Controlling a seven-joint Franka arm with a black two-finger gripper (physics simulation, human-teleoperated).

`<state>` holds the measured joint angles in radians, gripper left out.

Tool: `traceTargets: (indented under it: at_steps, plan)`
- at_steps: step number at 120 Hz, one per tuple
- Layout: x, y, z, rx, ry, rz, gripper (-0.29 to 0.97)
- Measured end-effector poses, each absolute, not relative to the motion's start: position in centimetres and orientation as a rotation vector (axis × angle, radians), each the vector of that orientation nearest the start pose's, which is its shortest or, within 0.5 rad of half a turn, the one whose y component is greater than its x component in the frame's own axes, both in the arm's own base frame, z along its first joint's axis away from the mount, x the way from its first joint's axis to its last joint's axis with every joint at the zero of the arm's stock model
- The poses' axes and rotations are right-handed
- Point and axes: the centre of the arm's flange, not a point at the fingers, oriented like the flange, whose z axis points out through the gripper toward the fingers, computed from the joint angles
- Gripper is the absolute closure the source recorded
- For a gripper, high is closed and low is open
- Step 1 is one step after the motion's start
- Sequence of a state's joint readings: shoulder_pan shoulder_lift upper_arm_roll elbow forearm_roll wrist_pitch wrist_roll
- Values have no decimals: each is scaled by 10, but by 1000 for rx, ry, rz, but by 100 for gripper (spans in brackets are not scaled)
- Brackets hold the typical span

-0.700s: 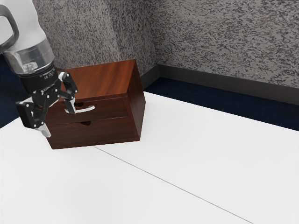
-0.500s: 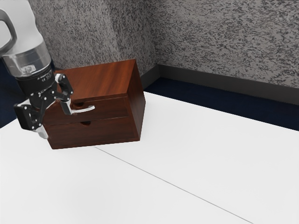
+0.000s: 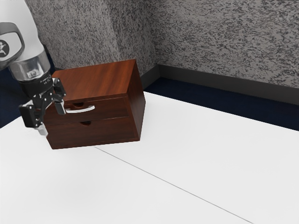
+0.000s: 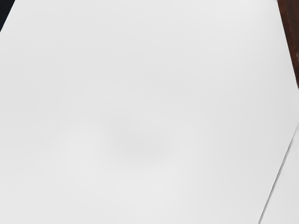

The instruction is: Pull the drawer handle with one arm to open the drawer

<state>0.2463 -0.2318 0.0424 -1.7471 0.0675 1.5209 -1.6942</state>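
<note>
A dark wooden drawer box [image 3: 100,105] stands on the white table at the exterior view's left. It has two drawer fronts. The upper one carries a white curved handle [image 3: 82,109] and looks flush with the box. My black gripper [image 3: 51,121] hangs at the box's front left corner, open. One finger [image 3: 59,106] sits just beside the handle's left end, the other [image 3: 33,117] out in front of the box, and nothing is held between them. An edge of the box [image 4: 290,42] shows in the wrist view.
The white table [image 3: 187,163] stretches wide toward the exterior view's right, crossed by a thin seam [image 3: 168,183], also the seam [image 4: 279,175] under my hand. Speckled grey walls [image 3: 224,37] and a dark floor lie behind.
My gripper has shifted only slightly at the box's front left corner, and my wrist has turned. The drawer front and box have not moved.
</note>
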Motion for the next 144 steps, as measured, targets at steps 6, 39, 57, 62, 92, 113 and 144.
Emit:
traceTargets:
  at_steps: [6,39,57,62,92,113,144]
  plan:
    - [454,150,651,1725,2662,83,0]
    - [488,181,612,1673,2643,176,0]
    - [503,191,602,1658,2620,225,0]
    - [507,194,600,1651,2614,240,0]
    - [529,208,597,1624,2587,299,0]
    - [525,230,594,1565,2607,316,0]
    - [513,243,585,1526,2623,333,0]
